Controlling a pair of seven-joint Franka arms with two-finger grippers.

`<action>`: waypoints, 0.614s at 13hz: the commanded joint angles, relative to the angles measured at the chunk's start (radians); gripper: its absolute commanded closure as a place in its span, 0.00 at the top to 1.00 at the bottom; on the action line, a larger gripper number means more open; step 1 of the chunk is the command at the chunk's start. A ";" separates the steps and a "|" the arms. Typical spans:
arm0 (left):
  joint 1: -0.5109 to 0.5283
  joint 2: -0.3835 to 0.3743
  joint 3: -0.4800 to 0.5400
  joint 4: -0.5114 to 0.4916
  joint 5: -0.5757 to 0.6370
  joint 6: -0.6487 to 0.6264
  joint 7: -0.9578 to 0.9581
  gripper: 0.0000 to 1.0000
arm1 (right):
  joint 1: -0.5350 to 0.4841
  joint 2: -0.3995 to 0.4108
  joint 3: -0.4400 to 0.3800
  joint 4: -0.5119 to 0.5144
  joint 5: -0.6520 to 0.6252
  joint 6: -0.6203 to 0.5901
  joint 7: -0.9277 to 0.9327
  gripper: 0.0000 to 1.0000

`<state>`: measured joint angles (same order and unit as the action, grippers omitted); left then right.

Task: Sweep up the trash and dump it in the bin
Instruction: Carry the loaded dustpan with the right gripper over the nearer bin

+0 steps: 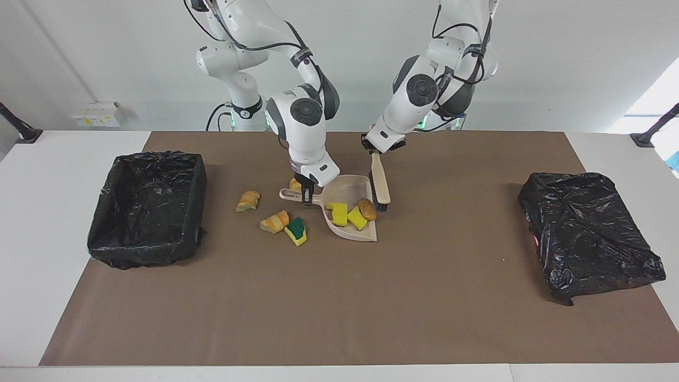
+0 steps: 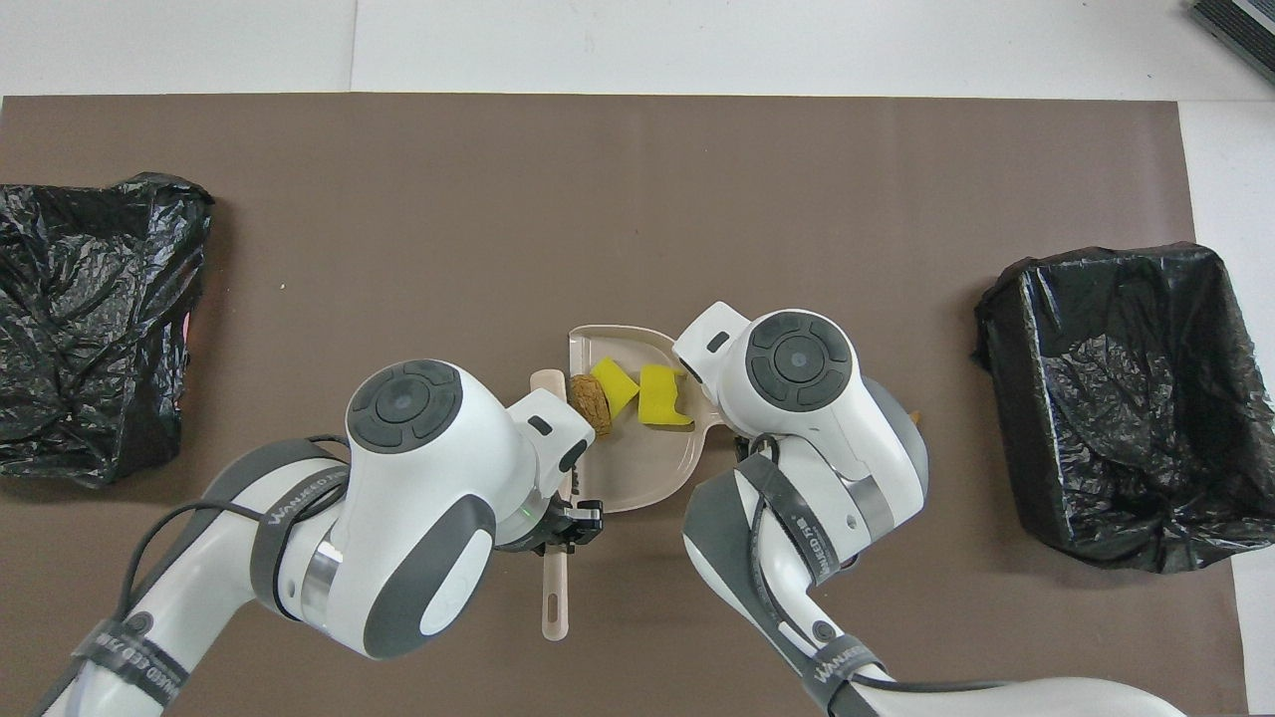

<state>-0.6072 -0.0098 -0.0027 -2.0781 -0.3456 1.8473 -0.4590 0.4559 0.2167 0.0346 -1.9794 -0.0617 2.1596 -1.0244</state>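
Note:
The beige dustpan (image 1: 351, 187) is held above the brown mat with two yellow sponge pieces (image 1: 339, 214) and a brown bread chunk (image 1: 367, 209) in it; they also show in the overhead view (image 2: 659, 395). My right gripper (image 1: 307, 195) is shut on the dustpan's handle. My left gripper (image 1: 375, 151) is shut on the beige brush (image 1: 380, 180), whose black bristles are above the mat beside the bread chunk. Loose on the mat, toward the right arm's end from the dustpan, lie two bread chunks (image 1: 248, 201), (image 1: 275, 222), a green-backed sponge (image 1: 296, 231), and an orange scrap (image 1: 295, 184) by the right gripper.
An open bin lined with a black bag (image 1: 148, 207) stands at the right arm's end of the mat, also in the overhead view (image 2: 1126, 398). A crumpled black bag (image 1: 589, 233) covers something at the left arm's end. In the overhead view my right arm hides the loose scraps.

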 commanded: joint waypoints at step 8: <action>0.165 -0.168 -0.003 -0.060 0.071 -0.208 0.099 0.00 | -0.089 -0.013 0.008 0.028 0.163 0.037 -0.158 0.00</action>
<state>-0.4568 -0.1321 0.0039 -2.0776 -0.2907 1.6317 -0.3595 0.4094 0.2162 0.0337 -1.9675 0.0437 2.1840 -1.1017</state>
